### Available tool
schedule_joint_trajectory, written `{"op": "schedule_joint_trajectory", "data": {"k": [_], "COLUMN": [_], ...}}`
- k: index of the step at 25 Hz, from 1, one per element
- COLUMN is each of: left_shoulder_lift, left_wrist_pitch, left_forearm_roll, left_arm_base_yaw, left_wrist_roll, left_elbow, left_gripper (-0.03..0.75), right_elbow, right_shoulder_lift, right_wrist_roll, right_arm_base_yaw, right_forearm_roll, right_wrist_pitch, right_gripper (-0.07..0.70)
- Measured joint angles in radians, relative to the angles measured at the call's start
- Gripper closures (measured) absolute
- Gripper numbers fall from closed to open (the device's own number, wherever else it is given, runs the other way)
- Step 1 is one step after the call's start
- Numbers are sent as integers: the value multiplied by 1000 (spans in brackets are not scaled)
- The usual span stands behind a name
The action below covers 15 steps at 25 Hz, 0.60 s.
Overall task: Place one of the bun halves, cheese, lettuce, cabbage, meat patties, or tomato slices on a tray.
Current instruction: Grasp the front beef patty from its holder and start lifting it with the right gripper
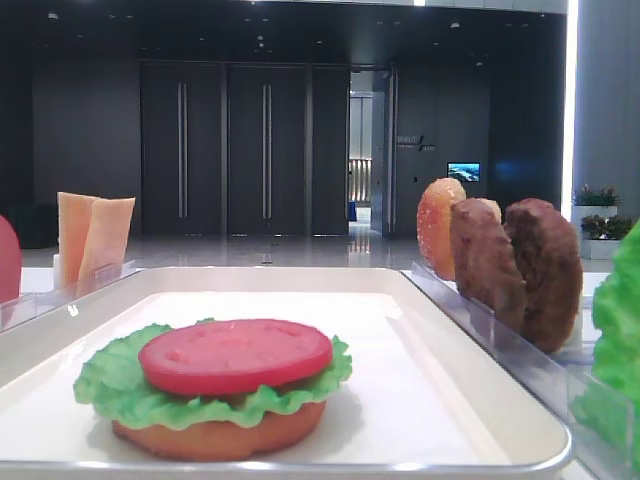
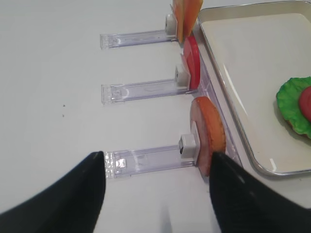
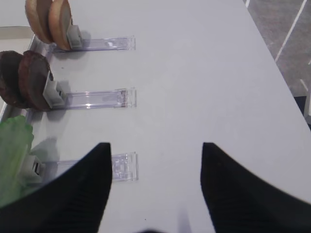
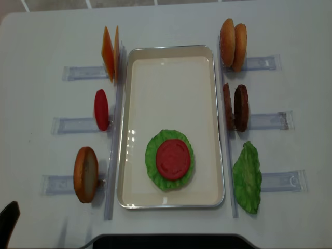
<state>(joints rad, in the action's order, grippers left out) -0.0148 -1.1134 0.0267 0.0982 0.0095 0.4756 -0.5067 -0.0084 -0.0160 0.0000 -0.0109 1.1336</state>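
— Looking from overhead, you see the tray (image 4: 171, 57) with a stack near its front end: lettuce (image 4: 152, 155) with a tomato slice (image 4: 173, 159) on top. Where are your grippers?

— The wrist views show them. Your right gripper (image 3: 155, 187) hangs partly open over bare table, holding nothing, with the meat patties (image 3: 26, 79) upright in their clear rack (image 3: 99, 98) to its left. Your left gripper (image 2: 158, 194) is spread and likewise empty, beside an upright bun (image 2: 210, 136).

— And the low front view?

— You get the stack's layers there; overhead hides the bottom bun.
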Motion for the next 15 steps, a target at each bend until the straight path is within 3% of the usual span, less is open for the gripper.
{"op": "schedule_joint_trajectory", "data": {"k": [15], "left_shoulder_lift": [0], "left_wrist_pitch": [0], "left_forearm_roll": [1], "left_arm_base_yaw": [0], "left_wrist_roll": [0], "left_elbow": [0], "left_gripper": [202], "right_elbow": [0], "right_shoulder_lift": [0], "right_wrist_roll": [0], "right_arm_base_yaw": [0], "right_forearm_roll": [0], "right_wrist_pitch": [0], "right_gripper": [239]}}
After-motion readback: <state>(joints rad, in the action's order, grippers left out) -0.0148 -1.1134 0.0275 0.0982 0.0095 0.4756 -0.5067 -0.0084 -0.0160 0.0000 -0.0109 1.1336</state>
